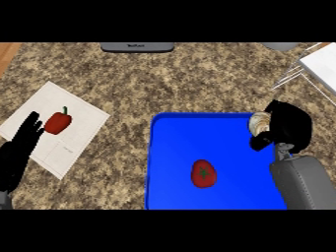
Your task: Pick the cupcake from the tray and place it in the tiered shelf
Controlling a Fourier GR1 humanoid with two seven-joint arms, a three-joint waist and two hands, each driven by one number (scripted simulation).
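My right hand (290,125) hovers over the right rim of the blue tray (178,162), its fingers curled round the pale cupcake (258,122), of which only the left side shows. The white tiered shelf (330,69) with wire legs stands at the upper right, beyond that hand. At the lower left my left hand (14,155) rests open, fingers up, beside the white sheet.
A red tomato (204,173) lies in the middle of the tray. A red bell pepper (57,122) sits on a white sheet (68,142) at the left. A grey appliance (138,47) stands at the counter's far edge, and a wooden strip shows at the far left.
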